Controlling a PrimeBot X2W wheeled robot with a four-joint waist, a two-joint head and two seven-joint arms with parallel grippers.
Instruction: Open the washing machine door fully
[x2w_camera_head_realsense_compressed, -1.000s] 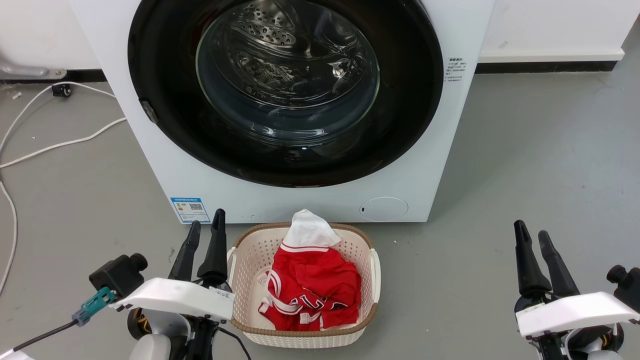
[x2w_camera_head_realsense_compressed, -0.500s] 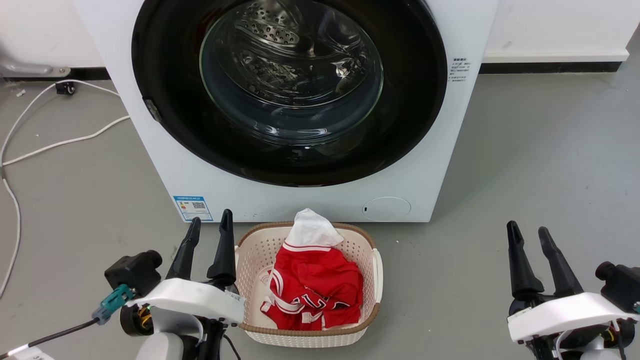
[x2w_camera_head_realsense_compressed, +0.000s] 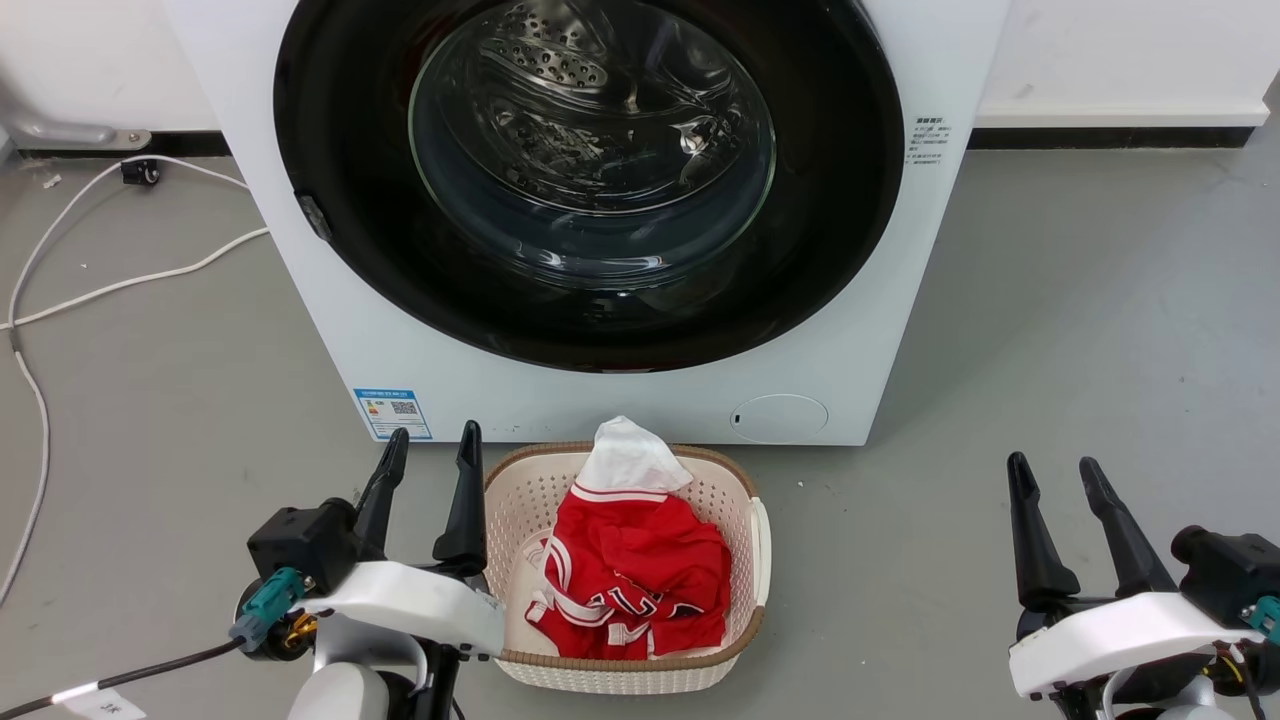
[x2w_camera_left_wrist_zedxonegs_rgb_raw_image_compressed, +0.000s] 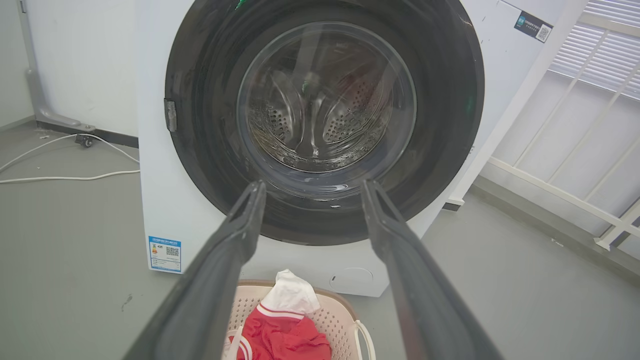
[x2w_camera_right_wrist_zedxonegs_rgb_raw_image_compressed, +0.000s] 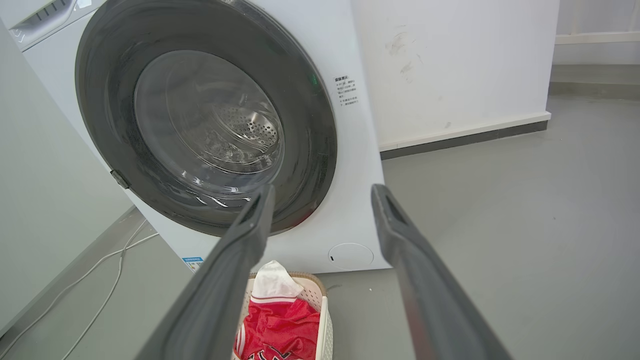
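The washing machine door (x2w_camera_head_realsense_compressed: 340, 200), a big round glossy black ring with a clear bulging window, lies flush against the white machine front (x2w_camera_head_realsense_compressed: 340, 340). The same door (x2w_camera_left_wrist_zedxonegs_rgb_raw_image_compressed: 200, 100) faces the left wrist view, and the right wrist view has the door (x2w_camera_right_wrist_zedxonegs_rgb_raw_image_compressed: 105, 100) at an angle. A small grey latch tab (x2w_camera_head_realsense_compressed: 313, 217) sits on its left rim. My left gripper (x2w_camera_head_realsense_compressed: 432, 438) hovers high above the floor, well short of the door, open and empty. My right gripper (x2w_camera_head_realsense_compressed: 1052, 465) stands at the lower right, open and empty as well.
A cream laundry basket (x2w_camera_head_realsense_compressed: 745, 540) holding red and white clothes sits on the floor right before the machine, beside my left gripper. White cables (x2w_camera_head_realsense_compressed: 120, 285) trail over the grey floor at left. A white railing (x2w_camera_left_wrist_zedxonegs_rgb_raw_image_compressed: 575, 200) stands right of the machine.
The whole head view has shifted, so the camera moved. My left gripper has edged right and turned. My right gripper has turned too. The door is unchanged.
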